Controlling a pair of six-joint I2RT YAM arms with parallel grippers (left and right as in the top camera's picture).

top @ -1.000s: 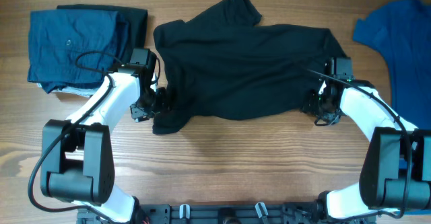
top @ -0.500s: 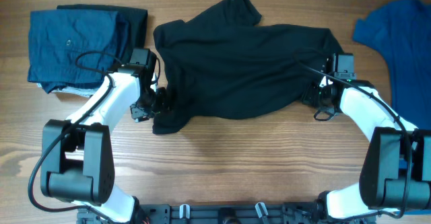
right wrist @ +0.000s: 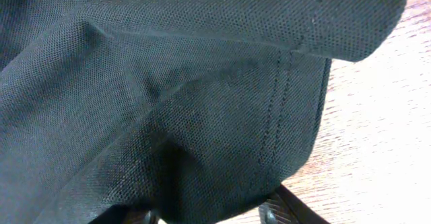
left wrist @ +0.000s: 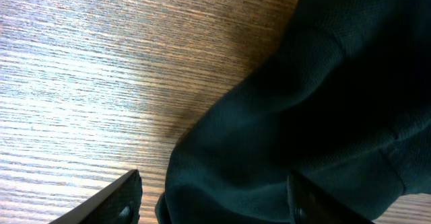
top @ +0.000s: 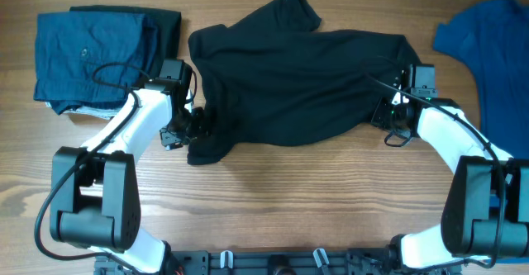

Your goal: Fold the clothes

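Observation:
The black shirt (top: 297, 77) lies crumpled across the middle of the table, with one part sticking out at the top. My left gripper (top: 192, 126) is at its lower left corner. In the left wrist view its fingers (left wrist: 215, 200) are apart around a fold of the shirt (left wrist: 303, 103), and wood shows beside the left finger. My right gripper (top: 388, 120) is at the shirt's lower right edge. In the right wrist view its fingers (right wrist: 212, 214) are apart around bunched fabric of the shirt (right wrist: 168, 83) next to a stitched hem.
A folded stack of navy garments (top: 91, 52) sits at the back left. A bright blue garment (top: 492, 52) lies spread at the back right, running off the table's edge. Bare wooden table (top: 273, 209) lies in front of the shirt.
My right gripper has moved a little away from the front edge, along the shirt's right side. The left arm and the shirt's outline look the same.

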